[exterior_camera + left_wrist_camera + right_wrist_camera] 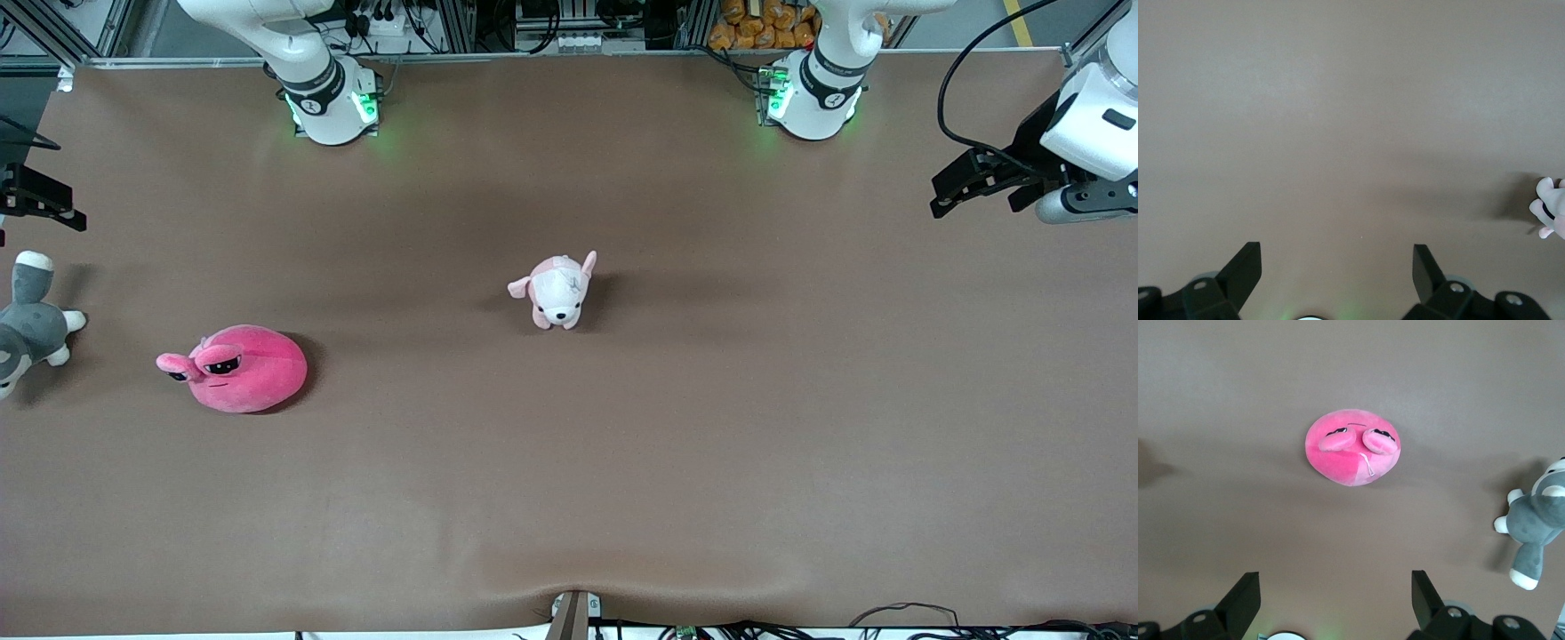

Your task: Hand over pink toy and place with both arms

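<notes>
The pink toy [236,369], a hot-pink round plush with two bulging half-lidded eyes, lies on the brown table toward the right arm's end. In the right wrist view the pink toy [1353,447] lies ahead of my right gripper [1335,583], which is open, empty and well above the table. In the front view only the black end of the right gripper [53,200] shows at the picture's edge. My left gripper [956,191] hangs over the left arm's end of the table. In its own view the left gripper [1336,257] is open and empty over bare table.
A small pale pink-and-white dog plush [558,289] stands mid-table; part of it shows in the left wrist view [1551,207]. A grey-and-white plush [27,329] lies at the right arm's end, beside the pink toy, also in the right wrist view [1538,520].
</notes>
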You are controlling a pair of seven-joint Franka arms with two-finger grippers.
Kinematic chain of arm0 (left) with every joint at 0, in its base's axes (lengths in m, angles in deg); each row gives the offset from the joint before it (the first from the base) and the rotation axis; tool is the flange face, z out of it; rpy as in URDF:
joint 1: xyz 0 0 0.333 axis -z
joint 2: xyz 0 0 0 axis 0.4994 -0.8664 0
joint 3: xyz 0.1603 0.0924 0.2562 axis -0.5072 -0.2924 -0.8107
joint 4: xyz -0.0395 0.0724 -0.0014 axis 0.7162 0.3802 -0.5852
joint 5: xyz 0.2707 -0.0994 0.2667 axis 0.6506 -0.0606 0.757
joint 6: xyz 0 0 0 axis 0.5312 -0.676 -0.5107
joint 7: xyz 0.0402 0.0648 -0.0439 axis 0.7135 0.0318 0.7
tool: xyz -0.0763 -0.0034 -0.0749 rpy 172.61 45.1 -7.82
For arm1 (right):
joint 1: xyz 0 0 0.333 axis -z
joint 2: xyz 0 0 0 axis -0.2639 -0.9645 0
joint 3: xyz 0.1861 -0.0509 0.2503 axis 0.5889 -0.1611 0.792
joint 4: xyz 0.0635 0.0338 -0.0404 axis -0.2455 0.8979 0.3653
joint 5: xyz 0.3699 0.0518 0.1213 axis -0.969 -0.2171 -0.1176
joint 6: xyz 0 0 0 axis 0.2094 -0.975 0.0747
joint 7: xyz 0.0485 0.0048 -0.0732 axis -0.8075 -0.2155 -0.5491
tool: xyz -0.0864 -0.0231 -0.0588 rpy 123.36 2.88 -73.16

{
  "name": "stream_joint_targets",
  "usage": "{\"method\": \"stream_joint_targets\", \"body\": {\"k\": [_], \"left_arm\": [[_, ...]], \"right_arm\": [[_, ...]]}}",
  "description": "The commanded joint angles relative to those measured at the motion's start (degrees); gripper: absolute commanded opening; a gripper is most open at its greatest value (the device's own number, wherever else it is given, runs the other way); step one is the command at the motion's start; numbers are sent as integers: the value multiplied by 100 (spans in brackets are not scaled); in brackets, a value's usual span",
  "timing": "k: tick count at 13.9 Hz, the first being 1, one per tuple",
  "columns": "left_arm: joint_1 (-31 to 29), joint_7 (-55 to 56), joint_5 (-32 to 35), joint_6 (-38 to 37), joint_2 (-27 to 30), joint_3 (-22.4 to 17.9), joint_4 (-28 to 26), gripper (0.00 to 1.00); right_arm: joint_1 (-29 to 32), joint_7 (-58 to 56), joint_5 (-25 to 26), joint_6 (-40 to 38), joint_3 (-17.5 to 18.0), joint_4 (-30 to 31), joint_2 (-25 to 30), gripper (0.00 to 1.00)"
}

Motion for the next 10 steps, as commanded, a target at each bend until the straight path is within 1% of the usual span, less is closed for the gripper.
{"method": "stream_joint_targets", "body": {"k": [1,3,10], "left_arm": [[10,-149,26,-153,-79,-10,190,100],[10,-430,26,-179,-79,-19,190,100],[-17,-334,26,-381,-79,-10,190,100]], "right_arm": [[-59,-55,253,35,44,16,120,100],[-33,-46,253,26,27,16,120,100],[-59,-37,236,17,44,25,120,100]]}}
